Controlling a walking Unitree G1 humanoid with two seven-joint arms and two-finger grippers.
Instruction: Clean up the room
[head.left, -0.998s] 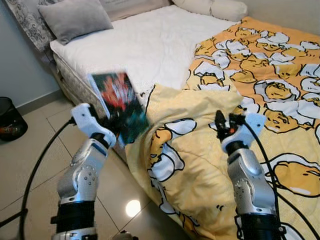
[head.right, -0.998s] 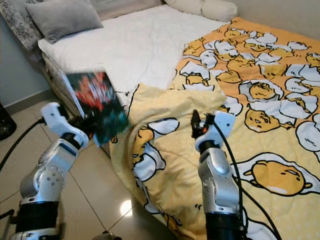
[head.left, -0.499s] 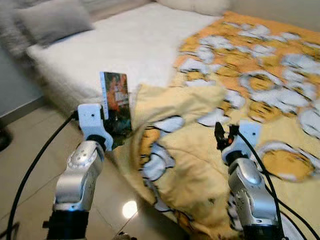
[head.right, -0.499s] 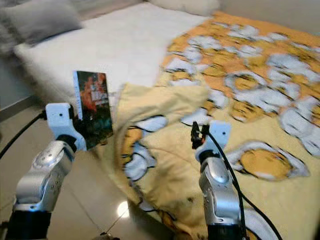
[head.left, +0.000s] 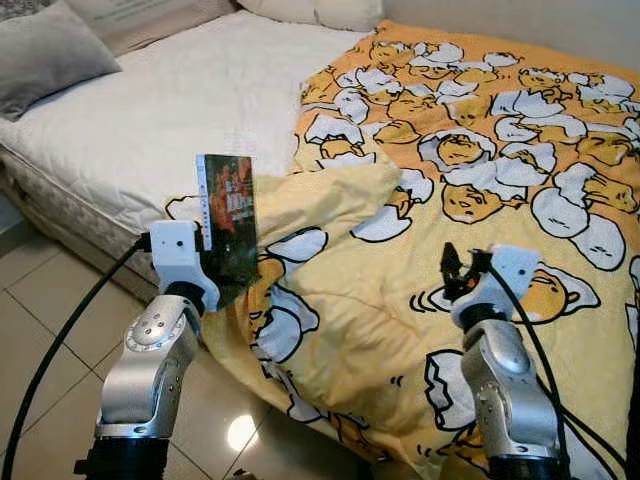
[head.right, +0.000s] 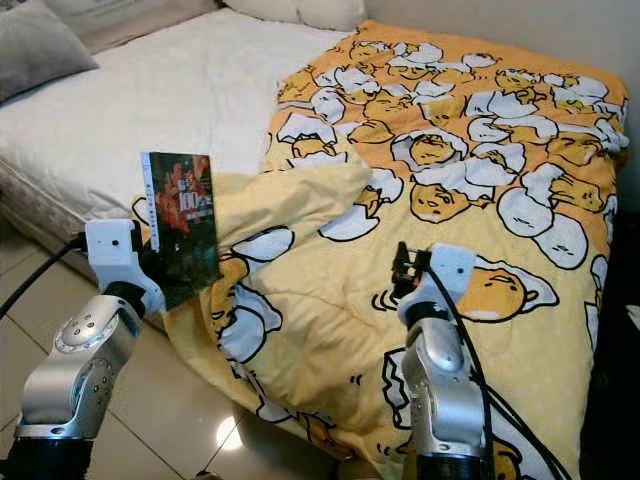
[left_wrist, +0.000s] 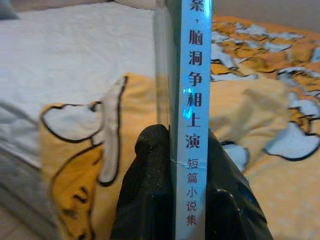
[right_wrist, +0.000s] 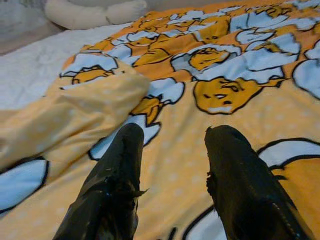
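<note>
My left gripper is shut on a paperback book with a dark, red-and-green cover, held upright over the bed's near edge. In the left wrist view the book's pale blue spine with Chinese characters stands clamped between the two black fingers. My right gripper hovers open above the yellow duvet printed with egg cartoon figures. In the right wrist view its fingers are spread with nothing between them, the duvet's folded-back corner ahead.
The bed's white mattress lies bare on the left, with a grey pillow at its far left and cream pillows at the head. Beige floor tiles run along the bed's near side.
The camera has swung right, so the bed fills more of the view and the black bin is gone. The book has turned from tilted and blurred to upright in my left gripper.
</note>
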